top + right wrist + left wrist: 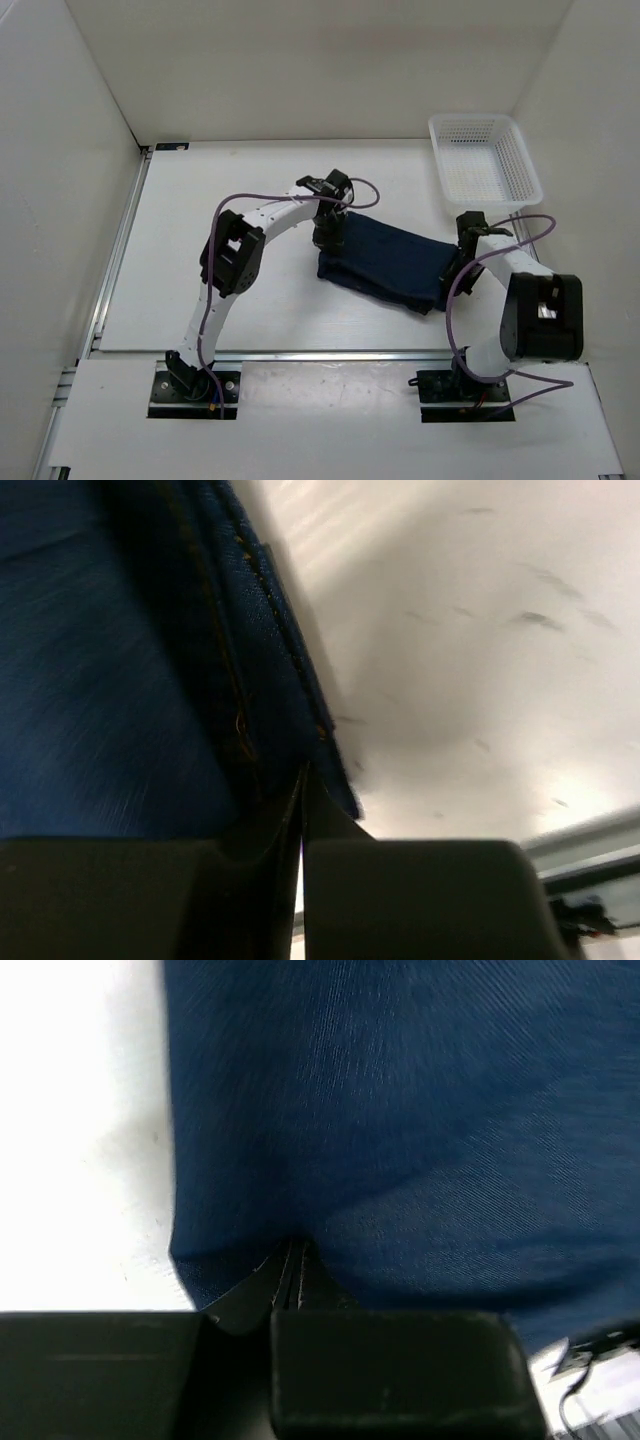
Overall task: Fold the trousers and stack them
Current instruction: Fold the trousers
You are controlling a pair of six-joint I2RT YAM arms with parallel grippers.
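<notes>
A fine diagonal twill, matt and slightly rough, is shown by the dark navy-blue denim trousers, with orange thread along a seam. At two o'clock from them, a white mesh basket of smooth plastic is seen. The white table is finished matt, faintly scuffed.

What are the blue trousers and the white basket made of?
The trousers look like denim: dark blue, matte woven cloth, with fine diagonal weave lines up close and orange stitching along a seam. The basket looks like white plastic, moulded as a mesh of small holes with a solid rim. From this far away, plastic is only a good guess.
</notes>
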